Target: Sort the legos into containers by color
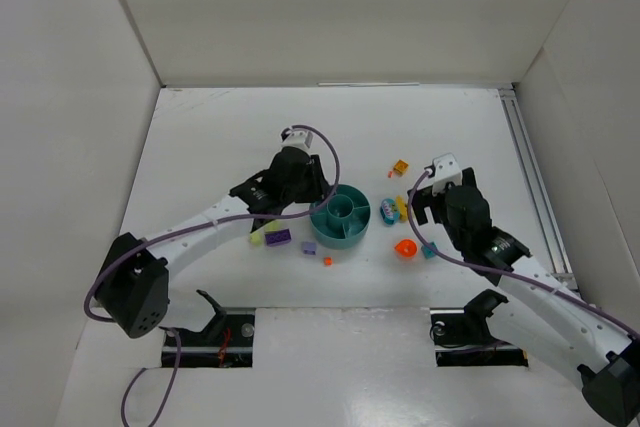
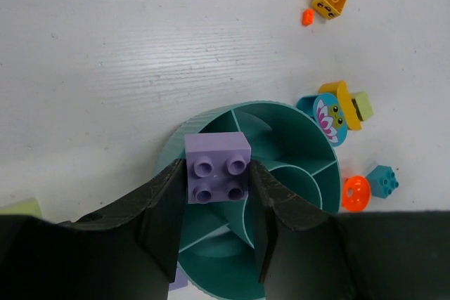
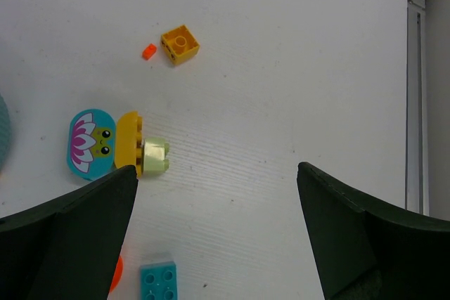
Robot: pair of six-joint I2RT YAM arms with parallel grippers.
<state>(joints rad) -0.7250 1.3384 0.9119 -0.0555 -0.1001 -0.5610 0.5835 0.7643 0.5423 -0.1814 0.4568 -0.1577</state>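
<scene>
Dark fingers [image 2: 165, 201] of the left hand [image 2: 216, 177] were clamped on a purple 2x2 brick [image 2: 216, 166], pinching 2 opposite side faces. Its 4 studs faced up toward the wrist camera. Being square in plan, it had no real long axis, and its edges sat nearly square to the fingers. It hung over 1 wedge compartment of the round teal dish [image 2: 299, 123], inside the rim. Released there, it would likely drop into the wedge below. Further out, the right hand [image 3: 216, 170] stood spread wide and empty above loose bricks, among them a teal brick [image 3: 159, 280].
</scene>
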